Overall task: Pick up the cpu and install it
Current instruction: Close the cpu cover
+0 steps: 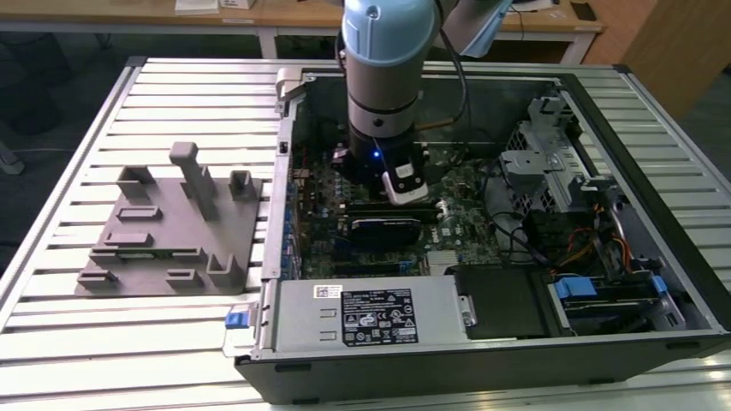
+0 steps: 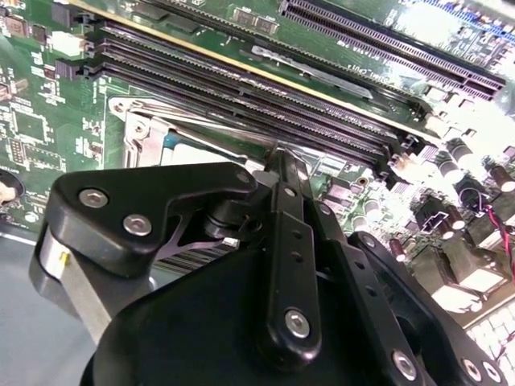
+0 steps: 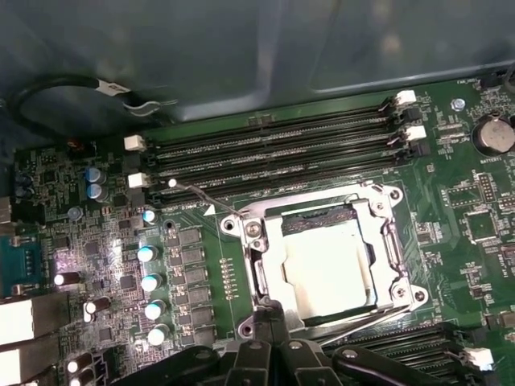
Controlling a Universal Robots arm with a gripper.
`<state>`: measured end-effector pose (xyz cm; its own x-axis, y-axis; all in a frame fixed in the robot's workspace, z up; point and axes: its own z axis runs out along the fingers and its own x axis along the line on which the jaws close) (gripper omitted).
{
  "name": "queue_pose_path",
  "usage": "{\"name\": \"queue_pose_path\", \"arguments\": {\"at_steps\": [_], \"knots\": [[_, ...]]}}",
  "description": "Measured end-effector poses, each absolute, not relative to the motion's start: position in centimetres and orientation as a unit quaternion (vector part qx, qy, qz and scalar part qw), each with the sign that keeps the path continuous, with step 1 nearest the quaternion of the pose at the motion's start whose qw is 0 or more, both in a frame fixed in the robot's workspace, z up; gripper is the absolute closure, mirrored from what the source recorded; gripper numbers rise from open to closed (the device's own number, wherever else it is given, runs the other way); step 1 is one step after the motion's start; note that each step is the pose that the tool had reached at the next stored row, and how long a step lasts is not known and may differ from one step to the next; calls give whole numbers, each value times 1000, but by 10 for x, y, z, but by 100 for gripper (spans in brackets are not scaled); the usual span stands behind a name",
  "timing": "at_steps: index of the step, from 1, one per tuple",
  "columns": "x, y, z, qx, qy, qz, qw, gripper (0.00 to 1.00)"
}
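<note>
First wrist view: cpu (image 3: 326,269) lies flat inside the socket (image 3: 256,265), silvery top up, metal frame around it. My jaws look pressed together with nothing between them, tips just beside the socket's edge. Exterior view: I hang over the board (image 1: 457,233) in the open case (image 1: 480,364). Grey fixture (image 1: 171,231) sits on the bench (image 1: 68,325), at 9 o'clock from the case.

My gripper (image 3: 269,322) is black with silvery bolts. The cpu (image 3: 326,269) gleams silvery-white inside a silvery-framed socket (image 3: 256,269) on the green motherboard (image 3: 475,225). In the exterior view, a grey fixture (image 1: 171,231) lies at my nine o'clock.
</note>
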<state>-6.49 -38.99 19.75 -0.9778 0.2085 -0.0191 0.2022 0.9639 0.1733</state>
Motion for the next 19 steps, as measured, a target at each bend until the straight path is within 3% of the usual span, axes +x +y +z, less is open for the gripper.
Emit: {"name": "queue_pose_path", "arguments": {"at_steps": [19], "knots": [[-60,-390,217,104,991,86,19,89]]}}
